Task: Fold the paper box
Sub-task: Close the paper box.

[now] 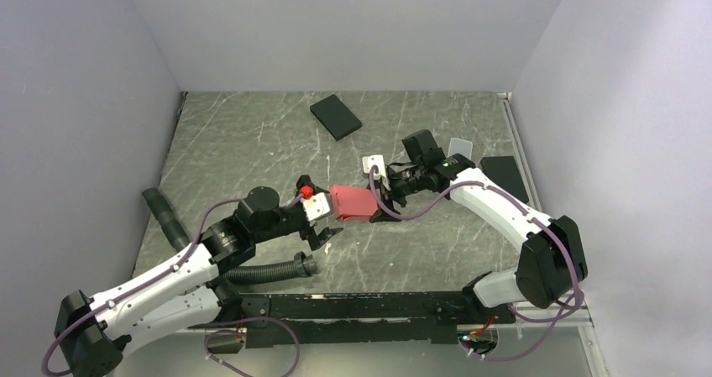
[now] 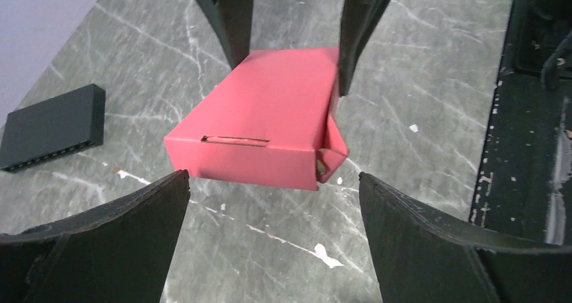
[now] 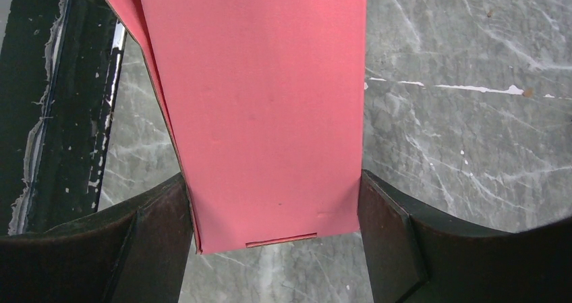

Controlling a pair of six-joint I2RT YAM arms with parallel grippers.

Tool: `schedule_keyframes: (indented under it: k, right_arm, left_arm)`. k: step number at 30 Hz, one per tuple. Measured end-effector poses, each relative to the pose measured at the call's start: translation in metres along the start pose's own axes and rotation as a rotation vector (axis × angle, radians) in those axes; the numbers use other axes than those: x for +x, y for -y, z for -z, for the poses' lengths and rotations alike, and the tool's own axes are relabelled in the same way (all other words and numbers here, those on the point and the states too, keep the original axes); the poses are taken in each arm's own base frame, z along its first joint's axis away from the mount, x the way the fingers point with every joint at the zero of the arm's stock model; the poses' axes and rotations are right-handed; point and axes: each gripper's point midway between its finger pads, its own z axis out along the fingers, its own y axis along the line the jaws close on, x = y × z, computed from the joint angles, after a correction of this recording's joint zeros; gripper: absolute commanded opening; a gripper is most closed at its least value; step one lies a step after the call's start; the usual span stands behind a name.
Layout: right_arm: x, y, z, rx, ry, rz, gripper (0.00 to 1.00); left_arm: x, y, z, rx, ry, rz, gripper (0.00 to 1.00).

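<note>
currently your right end effector (image 3: 273, 202) grips the paper box (image 1: 353, 202) by its long sides above the counter (image 1: 252, 142). your left end effector (image 1: 326, 236) stands released, just short of its near end. the body is formed; one corner flap appears untucked and likely remains.

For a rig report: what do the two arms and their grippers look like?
The left arm and right arm have white links, black joints and looping purple cables. A red block sits at the left wrist, a green light at the right. Fingers are black and curved.
</note>
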Motion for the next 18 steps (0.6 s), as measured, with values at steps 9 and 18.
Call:
schedule_keyframes:
  k: [9,18]
  right_arm:
    - [-0.002,-0.004,-0.004,-0.012,-0.003,0.011,0.51]
    - [-0.004,-0.009,-0.009,-0.031,-0.005,0.026,0.51]
  left_arm:
    - [0.002,-0.016,0.001,-0.089,-0.017,-0.009,1.00]
    - [0.000,-0.008,0.000,-0.048,-0.005,-0.010,0.99]
